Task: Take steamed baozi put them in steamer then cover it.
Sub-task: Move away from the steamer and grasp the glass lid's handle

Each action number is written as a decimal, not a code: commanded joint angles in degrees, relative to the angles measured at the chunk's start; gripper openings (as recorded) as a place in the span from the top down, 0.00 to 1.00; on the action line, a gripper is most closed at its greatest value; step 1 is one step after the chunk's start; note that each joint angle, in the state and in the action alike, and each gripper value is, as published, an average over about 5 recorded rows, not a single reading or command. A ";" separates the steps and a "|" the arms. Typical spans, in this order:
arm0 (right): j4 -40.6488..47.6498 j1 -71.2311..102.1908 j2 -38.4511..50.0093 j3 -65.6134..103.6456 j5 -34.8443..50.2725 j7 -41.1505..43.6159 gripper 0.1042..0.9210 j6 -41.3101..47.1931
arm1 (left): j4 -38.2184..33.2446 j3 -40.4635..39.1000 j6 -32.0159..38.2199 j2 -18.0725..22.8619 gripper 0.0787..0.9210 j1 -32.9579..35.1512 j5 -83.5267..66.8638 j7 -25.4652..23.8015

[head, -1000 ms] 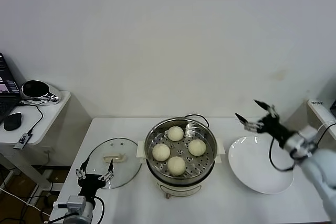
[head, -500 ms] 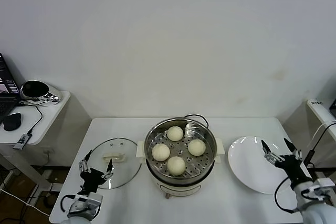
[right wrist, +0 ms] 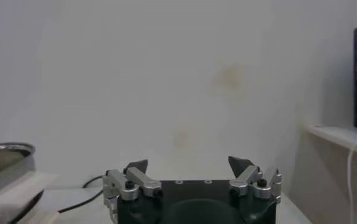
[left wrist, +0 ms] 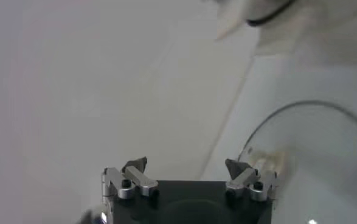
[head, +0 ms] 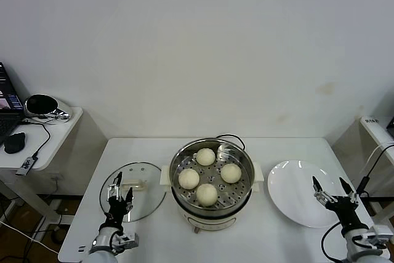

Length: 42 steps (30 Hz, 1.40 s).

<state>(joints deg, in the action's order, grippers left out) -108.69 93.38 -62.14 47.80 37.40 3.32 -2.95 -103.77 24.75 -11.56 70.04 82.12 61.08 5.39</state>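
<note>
At table's near left edge: left gripper spread wide, nothing held, poised over near part of the cover. Fingertips well apart in left wrist view, glass rim of cover just beyond them. Cover flat on the table, cream handle facing up, just beyond the gripper; contact between fingertips and glass cannot be told.

Centre of table: the steamer, uncovered, touching or nearly touching cover's right rim. Four steamed baozi on perforated tray inside, set in diamond pattern, apart from one another. Black cord behind the pot.

Right of steamer: white plate, bare, just beside steamer's side handle.

Near right corner: right gripper spread wide, nothing held, hanging at plate's right edge, well apart from steamer and baozi. Right wrist view: fingertips far apart, steamer rim at left edge.
</note>
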 commanded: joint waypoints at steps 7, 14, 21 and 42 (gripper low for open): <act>1.62 0.19 -1.97 -0.14 -1.04 -0.69 0.12 -0.71 | 9.07 -3.22 -2.24 -0.81 0.12 -4.76 12.50 0.54; 0.98 0.42 -2.32 -0.08 -1.62 -1.26 0.12 -0.67 | 12.17 -3.86 -2.69 0.81 0.12 -6.92 14.14 2.30; 1.26 0.58 -2.89 -0.07 -2.46 -1.12 0.12 -1.01 | 14.27 -3.49 -3.45 1.75 0.12 -9.54 13.79 2.06; 2.25 0.24 -3.40 -0.15 -3.43 -1.08 0.12 -0.98 | 21.30 -3.00 -4.44 3.76 0.12 -16.60 14.00 0.47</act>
<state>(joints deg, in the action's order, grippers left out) -106.57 93.61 -65.44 47.61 34.25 2.29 -3.90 -85.72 21.57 -15.69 73.11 68.46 74.83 6.21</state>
